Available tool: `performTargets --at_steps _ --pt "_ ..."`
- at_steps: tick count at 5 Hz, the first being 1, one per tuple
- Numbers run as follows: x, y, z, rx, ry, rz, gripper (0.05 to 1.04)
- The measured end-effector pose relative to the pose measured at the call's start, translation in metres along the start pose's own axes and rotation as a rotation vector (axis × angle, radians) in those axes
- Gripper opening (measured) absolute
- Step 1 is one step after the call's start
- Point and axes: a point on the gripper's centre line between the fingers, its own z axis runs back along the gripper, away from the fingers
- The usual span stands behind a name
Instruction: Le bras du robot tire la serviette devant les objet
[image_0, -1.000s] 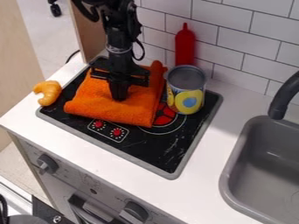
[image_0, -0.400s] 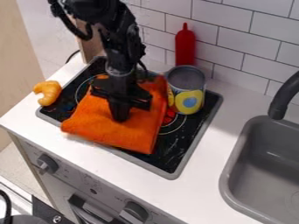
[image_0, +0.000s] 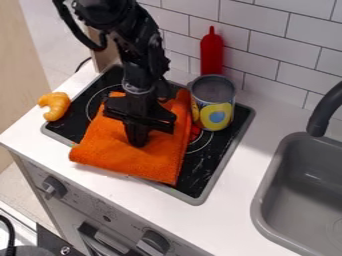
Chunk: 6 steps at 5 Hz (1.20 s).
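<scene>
My gripper points down onto the orange towel, its fingers close together and shut on the cloth near the middle. The folded towel lies across the left and front part of the black stove top, covering the control dials, and its front left corner reaches over the stove's edge onto the white counter. To the right of the towel's back part stands a metal can with a yellow label. A curved orange-yellow toy rests on the counter left of the stove.
A red bottle stands behind the can by the tiled wall. On the right are a grey sink and its dark faucet. The white counter runs along the stove's front, with oven knobs below.
My gripper has shifted toward the counter's front edge, and the towel has slid the same way, over the dials, uncovering the stove's back left part. Can, bottle and curved toy stayed put.
</scene>
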Motion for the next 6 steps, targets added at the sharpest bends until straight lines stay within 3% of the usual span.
performTargets --at_steps 2,3,6 --pt "-0.034 -0.006 0.006 -0.032 0.077 -0.073 0.052" --pt "-0.039 -0.011 0.015 -0.057 0.057 -0.105 0.052" --pt "-0.014 -0.013 0.026 -0.125 -0.059 -0.159 0.052"
